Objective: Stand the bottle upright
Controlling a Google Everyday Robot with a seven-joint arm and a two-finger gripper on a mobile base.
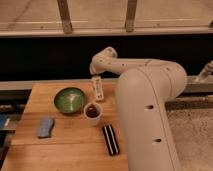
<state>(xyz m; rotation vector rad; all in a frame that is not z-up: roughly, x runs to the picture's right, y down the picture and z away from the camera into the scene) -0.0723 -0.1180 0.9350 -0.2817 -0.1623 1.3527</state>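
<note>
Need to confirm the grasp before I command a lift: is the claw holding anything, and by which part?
Cannot be told. The claw is at the top end of the bottle, which is upright, but whether it grips it does not show.

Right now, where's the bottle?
The bottle is over the wooden table's far part, right of the green bowl, behind the cup, directly under the tool.
</note>
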